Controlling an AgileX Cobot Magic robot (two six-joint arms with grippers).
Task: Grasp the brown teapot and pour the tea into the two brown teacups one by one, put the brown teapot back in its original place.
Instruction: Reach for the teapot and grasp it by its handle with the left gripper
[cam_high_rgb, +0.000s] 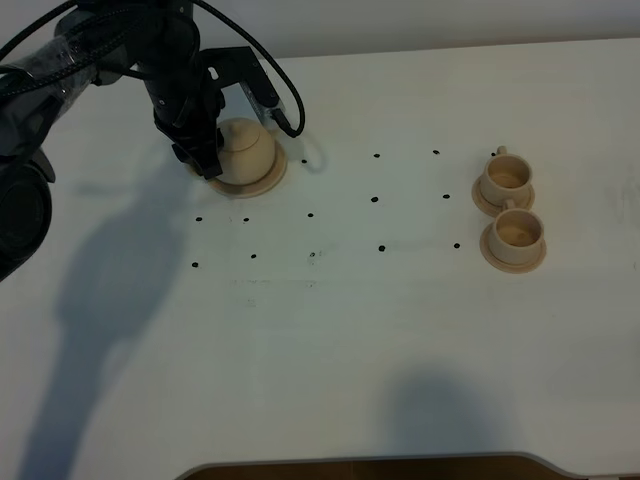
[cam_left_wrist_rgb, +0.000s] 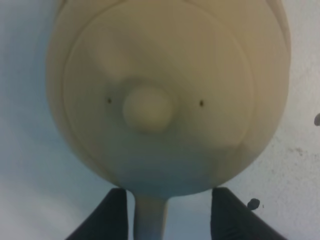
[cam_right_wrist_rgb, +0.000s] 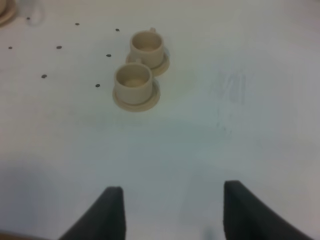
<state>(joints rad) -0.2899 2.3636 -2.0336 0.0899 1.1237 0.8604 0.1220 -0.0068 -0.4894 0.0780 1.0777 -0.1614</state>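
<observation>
Brown teapot (cam_left_wrist_rgb: 165, 75) fills view; loop handle (cam_left_wrist_rgb: 149, 217) between parted left pincer (cam_left_wrist_rgb: 170, 200) tips.

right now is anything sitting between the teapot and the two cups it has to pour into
Nothing visible does. Between the brown teapot and the rear teacup and front teacup the table shows only small black dots, flat on its surface, so the path across looks open.

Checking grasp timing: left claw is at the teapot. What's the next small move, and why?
Probably close the left claw on the brown teapot's handle: it sits between the open fingers, and both teacups look empty.
</observation>
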